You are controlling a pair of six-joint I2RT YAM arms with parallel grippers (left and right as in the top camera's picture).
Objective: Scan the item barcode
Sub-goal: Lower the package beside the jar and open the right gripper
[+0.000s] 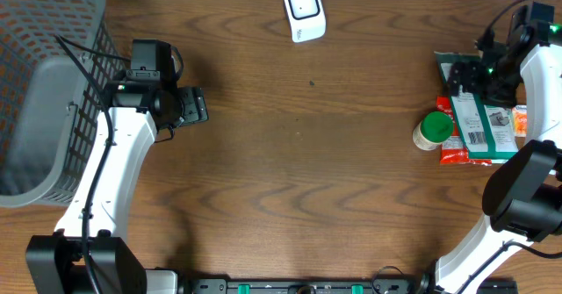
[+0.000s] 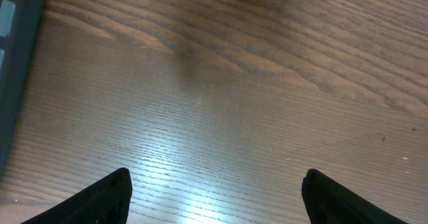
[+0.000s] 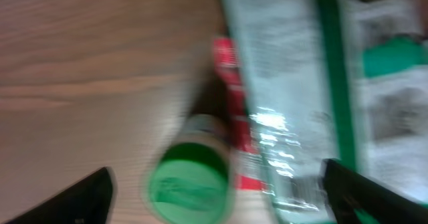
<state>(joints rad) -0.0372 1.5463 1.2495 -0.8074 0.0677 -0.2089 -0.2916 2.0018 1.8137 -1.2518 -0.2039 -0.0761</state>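
**Packet [image 1: 481, 123] lies at the table's right edge, held by neither gripper**

At the far left a grey mesh basket [image 1: 35, 83] sits on the wooden table [image 1: 307, 171]. Just right of it the left gripper [image 2: 214, 197] hangs over bare wood with its fingers spread wide and nothing between them. A white scanner [image 1: 304, 11] rests near the far edge, about mid-table. Well to the right stands a green-lidded jar [image 1: 433, 129], upright, just beside the packet's left edge. The green-and-white packet lies flat, barcode side up, over a red packet [image 1: 452, 155]. The right gripper [image 3: 221, 196] is above this cluster with its fingers far apart, gripping nothing. Its wrist view is blurred, showing the jar lid low between the fingers and the packet to one side.
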